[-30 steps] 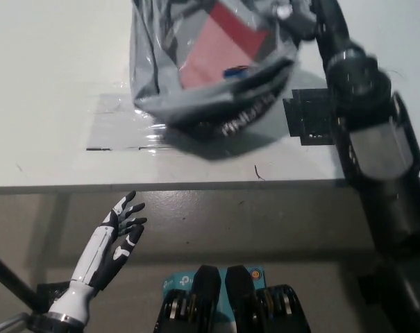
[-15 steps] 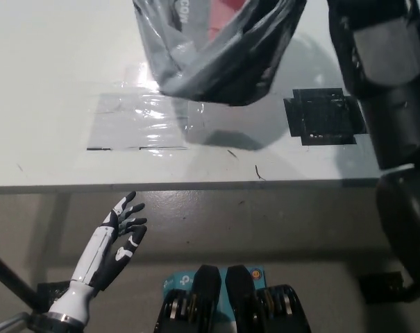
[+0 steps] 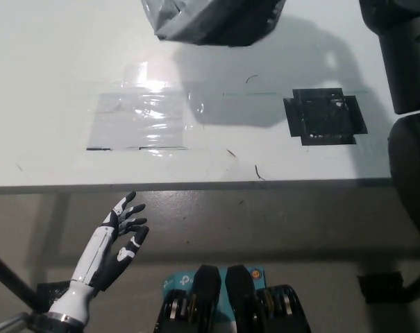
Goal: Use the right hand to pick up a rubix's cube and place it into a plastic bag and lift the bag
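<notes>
A grey plastic bag [image 3: 213, 21] hangs above the white table [image 3: 57, 69], with only its bottom showing at the top edge of the head view; its shadow falls on the table below. The cube is out of sight. My black right arm [image 3: 404, 62] rises along the right side and leaves the picture at the top, so the right hand itself is not visible. My white left hand [image 3: 123, 229] rests below the table's front edge at the lower left, fingers spread and holding nothing.
A patch of clear tape [image 3: 140, 121] lies on the table left of centre. A black taped square [image 3: 324, 116] lies to its right. The table's front edge [image 3: 196, 186] runs across the middle of the view.
The bag has gone up from the table and mostly out of the top of the picture. The right arm rose with it. The left hand stayed still.
</notes>
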Motion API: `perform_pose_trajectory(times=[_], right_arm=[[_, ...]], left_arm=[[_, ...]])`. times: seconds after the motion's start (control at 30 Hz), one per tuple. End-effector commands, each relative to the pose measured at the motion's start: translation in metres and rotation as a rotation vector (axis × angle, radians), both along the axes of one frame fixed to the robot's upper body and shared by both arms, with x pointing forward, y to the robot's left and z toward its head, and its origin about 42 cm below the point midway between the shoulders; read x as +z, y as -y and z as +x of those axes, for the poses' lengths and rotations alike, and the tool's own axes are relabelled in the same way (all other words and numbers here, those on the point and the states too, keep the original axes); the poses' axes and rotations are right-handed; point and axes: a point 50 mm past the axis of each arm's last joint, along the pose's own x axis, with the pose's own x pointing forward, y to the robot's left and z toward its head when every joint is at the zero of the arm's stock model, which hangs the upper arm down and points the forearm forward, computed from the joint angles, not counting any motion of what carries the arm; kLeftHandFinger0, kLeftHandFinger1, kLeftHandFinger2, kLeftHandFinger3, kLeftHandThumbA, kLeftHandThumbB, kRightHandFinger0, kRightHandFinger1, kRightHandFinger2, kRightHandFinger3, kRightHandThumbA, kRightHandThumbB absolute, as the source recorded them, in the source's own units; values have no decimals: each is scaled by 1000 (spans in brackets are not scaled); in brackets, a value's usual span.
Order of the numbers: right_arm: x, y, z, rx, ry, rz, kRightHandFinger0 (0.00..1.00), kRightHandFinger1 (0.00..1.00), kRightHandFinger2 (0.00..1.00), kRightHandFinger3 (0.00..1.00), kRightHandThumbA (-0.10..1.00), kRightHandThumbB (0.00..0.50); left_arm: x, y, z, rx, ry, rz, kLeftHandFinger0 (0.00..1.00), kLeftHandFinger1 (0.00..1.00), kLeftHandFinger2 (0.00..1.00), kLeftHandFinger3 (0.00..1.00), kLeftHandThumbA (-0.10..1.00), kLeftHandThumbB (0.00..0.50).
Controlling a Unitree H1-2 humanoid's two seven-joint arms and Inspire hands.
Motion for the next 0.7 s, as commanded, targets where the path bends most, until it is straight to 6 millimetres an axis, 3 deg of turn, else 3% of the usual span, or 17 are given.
perform_pose_trajectory(times=[0.0, 0.07, 0.1, 0.27, 0.3, 0.33, 0.37, 0.43, 0.47, 0.5, 0.53, 0.63, 0.67], right_arm=[[34, -4, -12, 34, 62, 62, 0, 234, 665, 576, -100, 193], [25, -5, -9, 50, 48, 89, 0, 231, 683, 452, -100, 173], [15, -6, -6, 58, 40, 94, 0, 226, 665, 278, -100, 171], [-16, -12, 2, 76, -23, 135, 0, 148, 621, 212, -100, 186], [-24, -13, 4, 85, -42, 149, 0, 148, 633, 408, -100, 164], [-30, -14, 5, 91, -54, 158, 0, 148, 633, 408, -100, 164], [-45, -16, 7, 83, -84, 166, 0, 154, 645, 499, -100, 150], [-56, -18, 8, 68, -101, 166, 0, 145, 628, 536, -100, 140], [-67, -20, 8, 60, -112, 166, 0, 168, 677, 737, -100, 121], [-78, -23, 9, 57, -128, 170, 0, 156, 661, 937, -100, 122], [-92, -26, 9, 65, -145, 185, 0, 143, 638, 1000, -100, 121], [-118, -32, 9, 78, -194, 244, 0, 132, 614, 1000, -100, 156], [-126, -33, 9, 83, -198, 253, 0, 167, 640, 639, -100, 151]], left_arm=[[11, -2, 2, -13, 56, 6, 820, 789, 880, 1000, 806, 50], [11, -1, 1, -13, 53, 6, 820, 790, 881, 1000, 806, 59], [11, -1, 1, -13, 51, 4, 820, 790, 881, 1000, 805, 60], [12, -1, 1, -7, 57, 8, 816, 818, 896, 1000, 807, 42], [11, -1, 1, -5, 62, 11, 836, 879, 997, 1000, 837, 50], [11, -1, 0, -4, 66, 14, 836, 879, 997, 1000, 837, 50], [10, -1, -1, -3, 59, 19, 931, 1000, 1000, 1000, 941, 101], [10, -1, -1, -2, 55, 19, 975, 1000, 1000, 1000, 978, 126], [9, 0, -1, 0, 51, 13, 1000, 1000, 1000, 1000, 997, 142], [8, 0, -1, 4, 48, 8, 1000, 1000, 1000, 1000, 1000, 155], [7, 0, -2, 6, 60, 14, 1000, 1000, 1000, 1000, 1000, 155], [5, -1, -2, 4, 76, 28, 1000, 1000, 1000, 1000, 1000, 150], [4, -2, -3, 1, 75, 30, 1000, 1000, 1000, 1000, 1000, 150]])
